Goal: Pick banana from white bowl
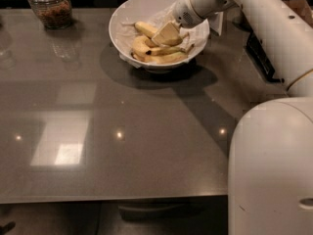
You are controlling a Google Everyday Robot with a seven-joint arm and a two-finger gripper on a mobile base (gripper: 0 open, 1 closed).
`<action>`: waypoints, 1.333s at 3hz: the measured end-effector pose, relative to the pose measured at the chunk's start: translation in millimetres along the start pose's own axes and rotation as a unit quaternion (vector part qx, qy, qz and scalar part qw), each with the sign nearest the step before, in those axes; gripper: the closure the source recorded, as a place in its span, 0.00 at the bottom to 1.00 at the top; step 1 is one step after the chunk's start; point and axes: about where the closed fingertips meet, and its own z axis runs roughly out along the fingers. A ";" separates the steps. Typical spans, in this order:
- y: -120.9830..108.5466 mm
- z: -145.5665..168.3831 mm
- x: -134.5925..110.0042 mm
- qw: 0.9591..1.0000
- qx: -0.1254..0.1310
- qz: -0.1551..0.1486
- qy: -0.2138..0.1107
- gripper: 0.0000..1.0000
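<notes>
The white bowl [122, 21] stands at the far middle of the grey table and holds several bananas on crinkled white paper. The long, nearly straight yellow banana [168, 58] lies along the bowl's near side, its thin stem end pointing right. A shorter curved banana [139, 45] lies to its left, and another [145, 29] lies further back. My gripper [166, 34] reaches in from the upper right and sits low inside the bowl, right over the bananas in the middle. What lies directly under it is hidden.
A glass jar [49, 5] with brown contents stands at the far left. A dark flat object [259, 55] and a small white card [217, 23] are to the right of the bowl. My white arm and body [271, 165] fill the right side.
</notes>
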 end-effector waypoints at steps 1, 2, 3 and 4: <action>-6.9 13.6 7.4 1.000 -0.007 0.011 0.008 0.41; -8.9 27.5 12.1 1.000 -0.017 0.017 0.015 0.45; -9.3 32.2 15.1 0.999 -0.022 0.019 0.022 0.64; -5.9 19.3 5.2 0.999 -0.019 0.010 0.026 0.87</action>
